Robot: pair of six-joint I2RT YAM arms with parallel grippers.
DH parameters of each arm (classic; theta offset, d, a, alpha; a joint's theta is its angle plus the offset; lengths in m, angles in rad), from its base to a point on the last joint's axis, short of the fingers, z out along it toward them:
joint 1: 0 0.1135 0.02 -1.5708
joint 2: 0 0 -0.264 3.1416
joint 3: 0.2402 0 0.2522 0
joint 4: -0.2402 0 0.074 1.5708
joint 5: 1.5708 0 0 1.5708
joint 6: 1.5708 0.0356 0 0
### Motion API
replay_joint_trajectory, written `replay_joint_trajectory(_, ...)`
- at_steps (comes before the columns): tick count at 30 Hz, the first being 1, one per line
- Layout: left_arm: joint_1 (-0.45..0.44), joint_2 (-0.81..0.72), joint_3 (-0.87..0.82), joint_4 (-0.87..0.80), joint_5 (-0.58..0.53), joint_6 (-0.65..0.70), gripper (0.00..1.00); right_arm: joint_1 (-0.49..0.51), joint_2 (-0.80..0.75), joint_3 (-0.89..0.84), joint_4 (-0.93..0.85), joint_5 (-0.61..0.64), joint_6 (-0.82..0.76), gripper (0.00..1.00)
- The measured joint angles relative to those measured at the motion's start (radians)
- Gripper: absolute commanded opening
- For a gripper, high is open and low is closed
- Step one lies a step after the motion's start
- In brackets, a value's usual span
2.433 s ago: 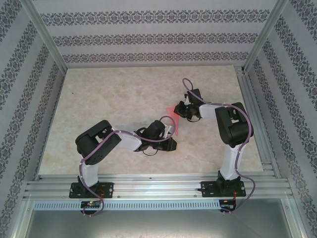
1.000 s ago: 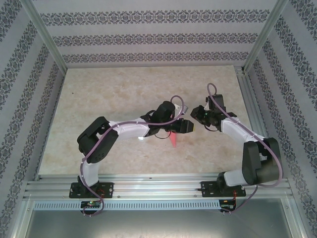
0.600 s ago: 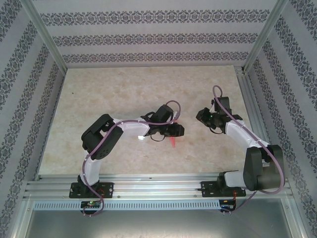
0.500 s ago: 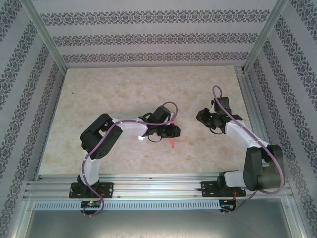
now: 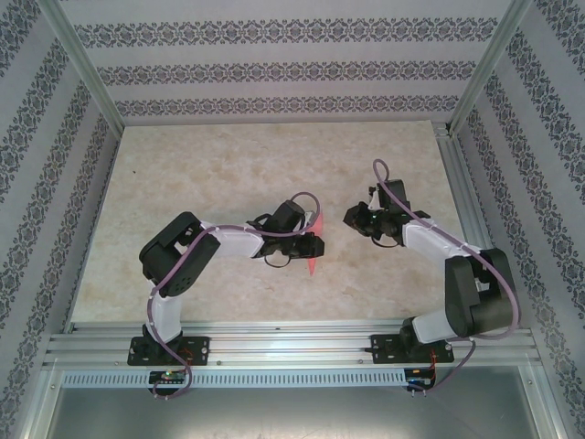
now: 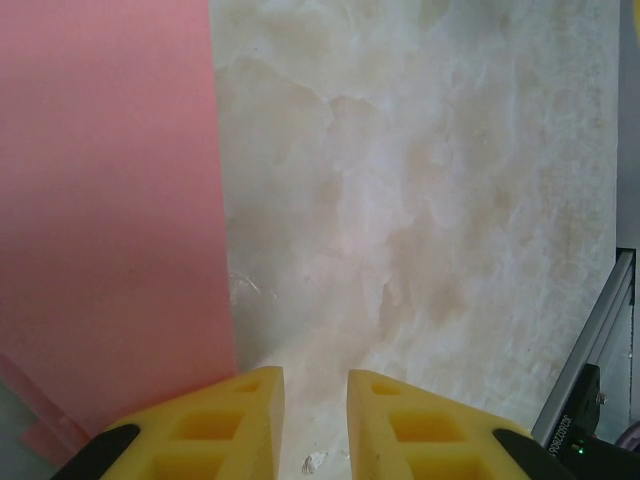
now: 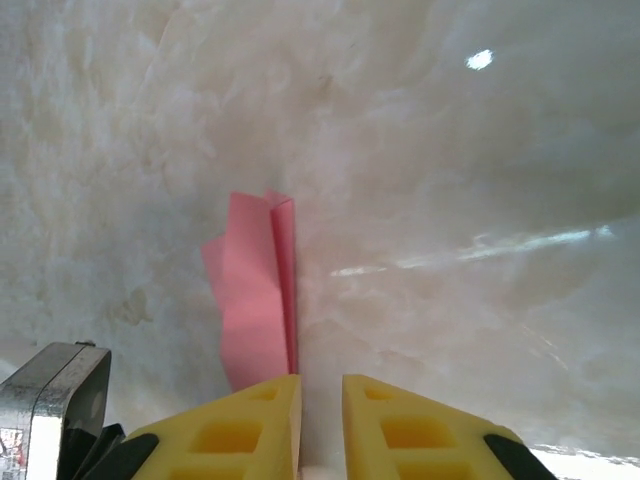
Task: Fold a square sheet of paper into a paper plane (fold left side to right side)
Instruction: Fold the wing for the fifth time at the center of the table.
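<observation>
The pink-red paper (image 5: 313,266) lies on the table as a narrow folded strip, partly hidden under my left gripper (image 5: 317,245). In the left wrist view a flat pink panel (image 6: 110,200) sits left of the left gripper (image 6: 315,375). Its jaws stand a narrow gap apart with bare table between them. My right gripper (image 5: 351,219) hovers just right of the strip's far end. In the right wrist view the paper (image 7: 255,290) shows a raised centre crease running down to the left finger (image 7: 235,425). The right gripper (image 7: 321,378) is narrowly open and holds nothing.
The marbled tabletop (image 5: 219,174) has free room at the back and left. An aluminium frame rail (image 5: 466,229) borders the right side. Patterned walls enclose the cell, and both arm bases stand on the near rail (image 5: 292,343).
My left gripper has pulled back to the left over the paper and its jaws have narrowed. My right gripper has swung left, closer to the strip's far end.
</observation>
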Motion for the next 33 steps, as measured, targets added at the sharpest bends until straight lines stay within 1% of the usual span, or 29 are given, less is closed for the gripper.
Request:
replay_joint_trajectory(4, 0.0, 0.003, -0.008, 0.028, 0.011, 0.0, 0.24, 0.067, 0.053, 0.001, 0.068, -0.005, 0.054, 0.16)
replay_joint_trajectory(6, 0.0, 0.006, -0.011, 0.039, 0.018, -0.001, 0.22, 0.088, 0.082, 0.004, 0.096, -0.006, 0.078, 0.15)
replay_joint_trajectory(16, 0.006, 0.027, -0.05, 0.127, 0.026, -0.034, 0.17, 0.165, 0.242, 0.061, 0.201, -0.012, 0.173, 0.13)
replay_joint_trajectory(23, 0.013, 0.026, -0.092, 0.209, 0.034, -0.06, 0.15, 0.191, 0.317, 0.081, 0.24, -0.027, 0.198, 0.13)
replay_joint_trajectory(33, 0.026, 0.011, -0.137, 0.257, 0.018, -0.075, 0.12, 0.197, 0.405, 0.143, 0.234, -0.038, 0.17, 0.12)
